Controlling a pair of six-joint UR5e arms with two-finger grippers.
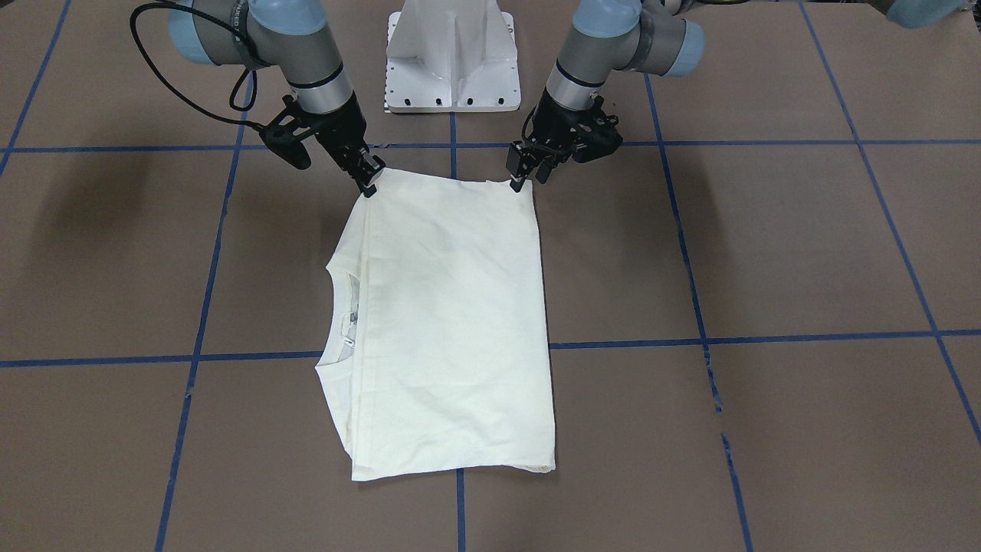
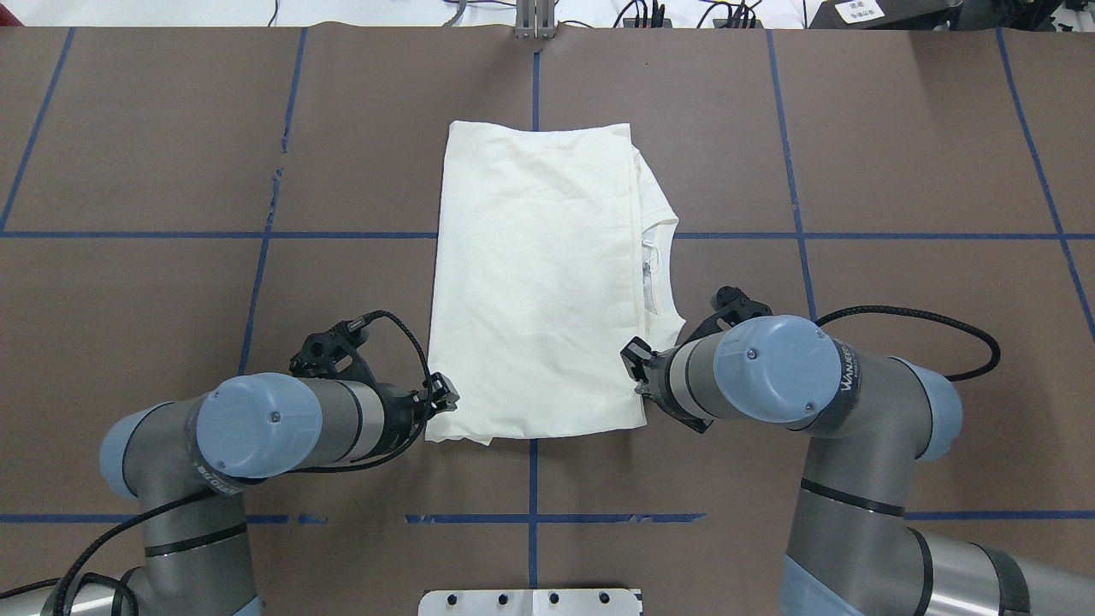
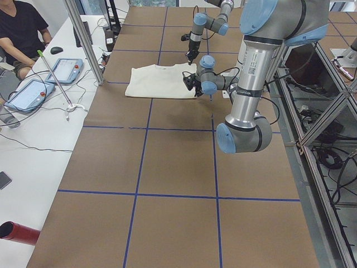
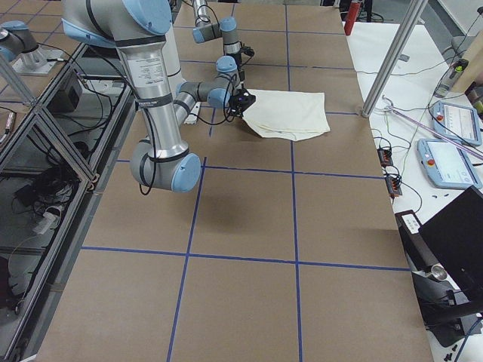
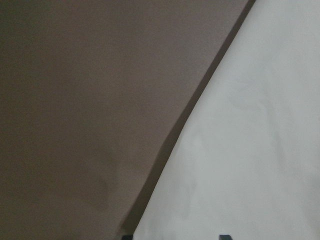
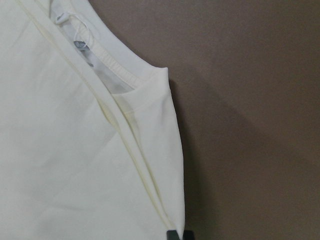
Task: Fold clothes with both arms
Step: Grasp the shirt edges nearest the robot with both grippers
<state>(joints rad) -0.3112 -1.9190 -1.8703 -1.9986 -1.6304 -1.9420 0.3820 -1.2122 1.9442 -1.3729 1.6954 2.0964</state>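
The cream-white shirt [image 1: 452, 322] lies folded into a tall rectangle on the brown table, plain side up [image 2: 539, 282]. Its neckline [image 2: 657, 257] points to my right. My left gripper [image 2: 440, 395] is at the near left corner. In the left wrist view its fingertips [image 5: 175, 236] stand apart, open, with cloth [image 5: 250, 150] between them. My right gripper [image 2: 637, 376] is at the near right corner. In the right wrist view it [image 6: 180, 234] is shut on the shirt's folded edge [image 6: 172, 190]. In the front-facing view the left gripper [image 1: 523, 181] and the right gripper [image 1: 370, 182] touch the shirt's top corners.
The white pedestal base [image 1: 454, 61] stands just behind the shirt's near edge. Blue tape lines [image 2: 530, 479] grid the brown table. In the exterior left view a seated person [image 3: 22, 33] is at a white side table with tablets [image 3: 64, 70] and cables.
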